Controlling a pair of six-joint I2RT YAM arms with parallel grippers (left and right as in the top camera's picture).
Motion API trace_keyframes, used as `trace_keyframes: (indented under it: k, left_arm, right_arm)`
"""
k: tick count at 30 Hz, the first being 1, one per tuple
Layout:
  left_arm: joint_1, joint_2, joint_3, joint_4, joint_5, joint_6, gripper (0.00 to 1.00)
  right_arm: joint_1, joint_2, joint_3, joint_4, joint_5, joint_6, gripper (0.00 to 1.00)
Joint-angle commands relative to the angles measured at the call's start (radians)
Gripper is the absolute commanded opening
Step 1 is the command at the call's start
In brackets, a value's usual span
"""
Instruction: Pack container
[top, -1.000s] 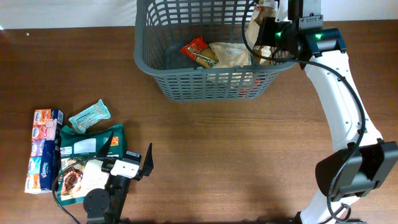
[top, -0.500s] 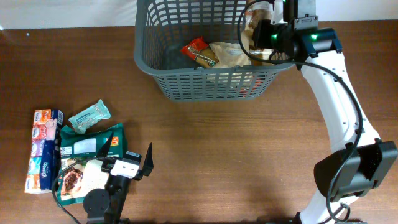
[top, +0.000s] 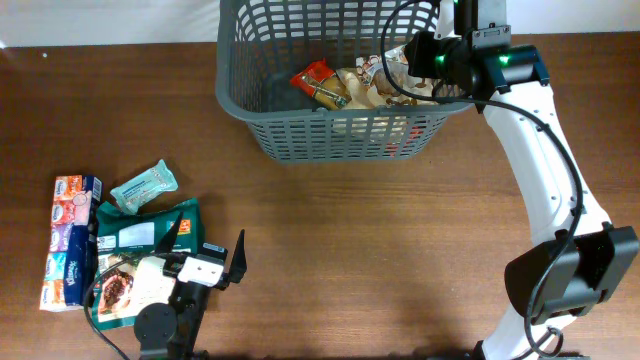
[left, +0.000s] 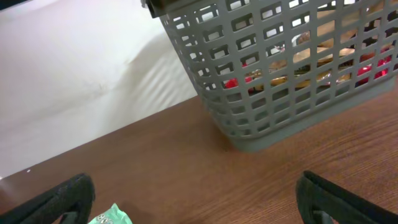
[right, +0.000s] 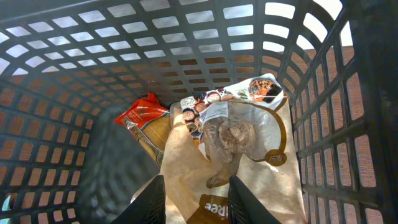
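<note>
The container (top: 330, 135) walls in the right end effector (right: 198, 185), fingers slightly apart, empty. Directly beneath it lies a tan pouch (right: 239, 146), with a red packet (right: 138, 115) beside. The left end effector (left: 194, 186), spread wide, faces the container across the table (left: 186, 155).

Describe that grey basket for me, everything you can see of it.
The container is a dark grey, plastic-looking basket, rectangular with rounded corners, its walls a lattice of slots. It stands upright on the brown wooden table, near the far edge, and holds several food packets, some red and some beige.
</note>
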Motion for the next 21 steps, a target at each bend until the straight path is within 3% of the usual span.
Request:
trace_keyframes:
  k: [1, 5, 7, 12, 16, 21]
  left_arm:
    - [-0.004, -0.007, -0.002, -0.008, -0.003, -0.010, 0.99]
    - [-0.004, -0.007, -0.002, -0.008, -0.003, -0.010, 0.99]
    - [-0.004, -0.007, -0.002, -0.008, -0.003, -0.010, 0.99]
    - [-0.004, -0.007, -0.002, -0.008, -0.003, -0.010, 0.99]
    - [-0.004, -0.007, -0.002, -0.008, -0.003, -0.010, 0.99]
    - [-0.004, -0.007, -0.002, -0.008, -0.003, -0.010, 0.99]
  right_arm:
    - [0.005, 0.007, 0.043, -0.002, 0.013, -0.011, 0.34]
    - [0.001, 0.007, 0.129, -0.040, 0.059, -0.031, 0.41]
    - [-0.003, 0.007, 0.270, -0.135, 0.208, -0.055, 0.42]
    - [-0.041, 0.007, 0.429, -0.267, 0.392, -0.064, 0.44]
    - [-0.121, 0.006, 0.485, -0.359, 0.472, -0.063, 0.51]
    - [-0.278, -0.002, 0.496, -0.455, 0.477, -0.059, 0.51]
